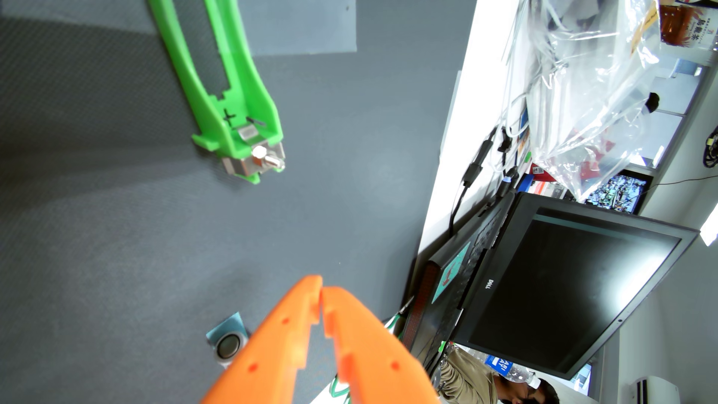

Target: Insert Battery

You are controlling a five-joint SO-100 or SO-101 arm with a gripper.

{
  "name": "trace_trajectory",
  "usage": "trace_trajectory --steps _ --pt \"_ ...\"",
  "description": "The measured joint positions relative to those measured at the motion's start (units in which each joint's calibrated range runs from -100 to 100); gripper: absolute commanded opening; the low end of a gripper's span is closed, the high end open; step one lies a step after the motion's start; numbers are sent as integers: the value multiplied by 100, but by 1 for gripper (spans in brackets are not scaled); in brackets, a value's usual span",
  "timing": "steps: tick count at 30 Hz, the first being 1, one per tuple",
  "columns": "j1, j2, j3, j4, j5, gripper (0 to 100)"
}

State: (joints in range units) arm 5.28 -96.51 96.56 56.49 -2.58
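The gripper [321, 289] has its tips together and empty, the holder [229, 89] lies well above it in the wrist view, and the battery [228, 347], probably, stands beside its left finger.

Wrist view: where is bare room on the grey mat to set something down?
Free: the wide stretch between green holder and orange gripper, and the left side. Crowded: right of the mat edge, by laptop, cables and plastic bags.

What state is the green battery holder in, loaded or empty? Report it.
Empty. The green battery holder shows grey mat through its open slot, with bare metal contacts at its end.
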Motion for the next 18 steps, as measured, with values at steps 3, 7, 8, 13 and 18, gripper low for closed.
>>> trace_trajectory --steps 3,7,8,13,18 --pt "-16 0 36 0 0 2" --pt "-25 0 36 0 0 2" --pt "-25 0 36 0 0 2" --pt "-25 0 36 0 0 2" --pt "-25 0 36 0 0 2"
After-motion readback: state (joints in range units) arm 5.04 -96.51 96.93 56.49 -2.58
